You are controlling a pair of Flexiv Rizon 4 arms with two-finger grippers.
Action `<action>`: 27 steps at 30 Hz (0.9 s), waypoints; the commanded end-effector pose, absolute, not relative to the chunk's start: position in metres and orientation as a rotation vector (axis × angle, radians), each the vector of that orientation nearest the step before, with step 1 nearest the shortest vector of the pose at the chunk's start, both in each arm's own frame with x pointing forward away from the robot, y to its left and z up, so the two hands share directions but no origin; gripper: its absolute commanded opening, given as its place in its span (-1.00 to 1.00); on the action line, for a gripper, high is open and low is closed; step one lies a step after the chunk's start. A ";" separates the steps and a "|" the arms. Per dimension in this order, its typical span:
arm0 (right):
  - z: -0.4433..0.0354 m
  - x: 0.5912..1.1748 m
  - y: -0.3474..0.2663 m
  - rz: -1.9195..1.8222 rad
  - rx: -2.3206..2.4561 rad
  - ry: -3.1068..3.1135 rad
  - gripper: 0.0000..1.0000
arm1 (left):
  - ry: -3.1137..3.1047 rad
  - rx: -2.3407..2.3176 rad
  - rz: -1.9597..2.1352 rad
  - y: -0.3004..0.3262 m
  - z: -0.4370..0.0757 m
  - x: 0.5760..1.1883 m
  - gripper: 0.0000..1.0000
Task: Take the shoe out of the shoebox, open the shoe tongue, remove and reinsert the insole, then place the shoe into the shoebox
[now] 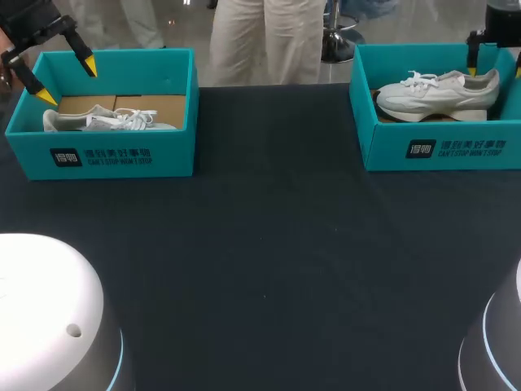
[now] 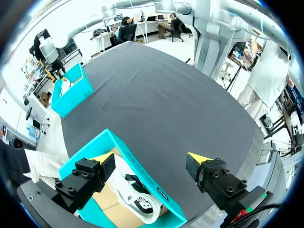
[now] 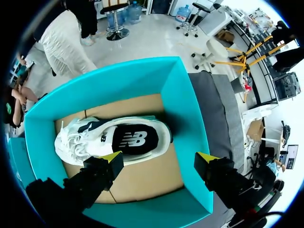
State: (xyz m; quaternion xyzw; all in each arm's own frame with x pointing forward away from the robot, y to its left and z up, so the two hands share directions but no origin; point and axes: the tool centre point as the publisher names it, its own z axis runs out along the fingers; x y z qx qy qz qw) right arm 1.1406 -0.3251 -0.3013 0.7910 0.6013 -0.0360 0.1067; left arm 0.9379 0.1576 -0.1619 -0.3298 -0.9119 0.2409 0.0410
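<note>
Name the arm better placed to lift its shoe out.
Right. The right gripper hangs open above the shoe inside the right shoebox; the left gripper straddles one left shoebox wall, a finger outside.

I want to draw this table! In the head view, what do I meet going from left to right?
Left teal shoebox → dark table → right teal shoebox.

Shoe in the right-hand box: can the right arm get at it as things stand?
Probably yes. The right gripper hangs open above the lidless box, and nothing covers the shoe inside. The box wall may crowd one finger.
</note>
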 end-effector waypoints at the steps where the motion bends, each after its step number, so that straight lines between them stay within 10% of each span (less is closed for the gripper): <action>1: -0.310 1.154 -0.329 -0.130 2.358 1.767 1.00 | -2.793 -1.011 0.737 0.158 -0.162 0.938 1.00; 24: -0.339 1.172 -0.333 -0.190 2.386 1.786 1.00 | -2.793 -1.011 0.737 0.158 -0.162 0.938 1.00; 27: -0.341 1.174 -0.334 -0.191 2.393 1.787 0.77 | -2.793 -1.011 0.737 0.158 -0.162 0.938 1.00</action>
